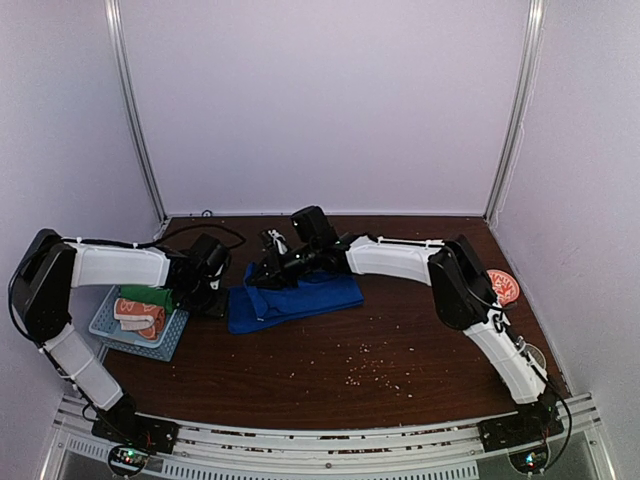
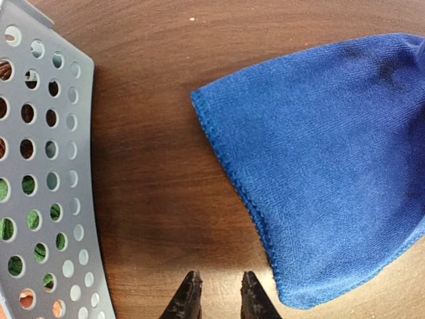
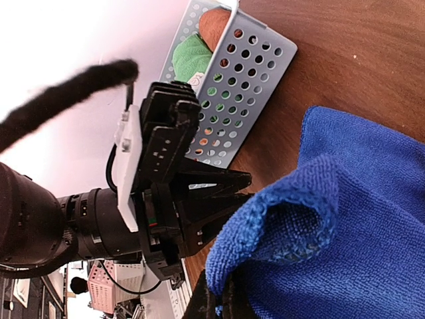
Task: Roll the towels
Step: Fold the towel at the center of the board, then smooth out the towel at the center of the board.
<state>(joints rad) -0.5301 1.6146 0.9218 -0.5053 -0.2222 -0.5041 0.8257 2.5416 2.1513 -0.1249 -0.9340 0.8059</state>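
While the right hand [image 3: 216, 302], clamped fully shut, pinches up an edge of the blue towel [image 3: 345, 252] spread on the worktop [image 2: 153, 166], the left hand [image 2: 219, 300] hangs slightly parted and empty between that towel and the perforated basket [image 2: 40, 166], which holds a green towel [image 3: 192, 58] and an orange towel [image 1: 138, 312].

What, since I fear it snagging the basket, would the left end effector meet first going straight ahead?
Probably bare table, in the gap between the basket and the blue towel; the left end effector aims there, but depth is unclear.
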